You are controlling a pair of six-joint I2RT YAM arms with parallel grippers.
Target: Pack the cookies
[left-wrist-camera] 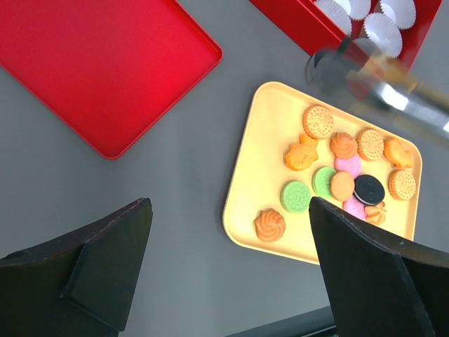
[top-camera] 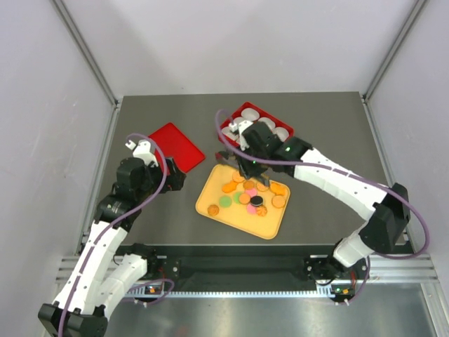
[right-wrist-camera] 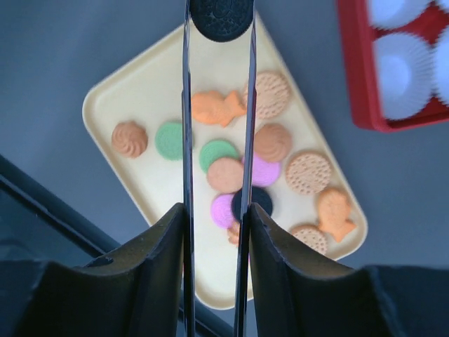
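The right gripper (right-wrist-camera: pixel 215 228) is clamped on a pair of metal tongs (right-wrist-camera: pixel 186 126), w/ its fingers (right-wrist-camera: pixel 151 267) pressed onto the two blades from either side. Btw. the tong tips a black cookie (right-wrist-camera: pixel 221 15) is pinched. It is held in the air over the far corner of the yellow tray (right-wrist-camera: pixel 133 98), on the side toward the red box (right-wrist-camera: pixel 354 77). The box is set on the grey table (top-camera: pixel 316 140) just beyond the tray and is fitted w/ white paper cups (right-wrist-camera: pixel 403 67). The rest of the cookies (left-wrist-camera: pixel 342 186) are left lying on the yellow tray. They are mostly orange, incl. round, swirl and fish shapes, plus two green, two pink and a second black cookie (left-wrist-camera: pixel 369 189). Several in the middle are touching or overlapped, while an orange swirl and one green disc are set a little apart, toward the left arm's end of the tray. The left gripper (left-wrist-camera: pixel 224 281) is held above the table on the left of the tray, its fingers (left-wrist-camera: pixel 105 260) spread wide. A flat red lid (left-wrist-camera: pixel 105 70) is seen on the table left of the box, apart from the tray.
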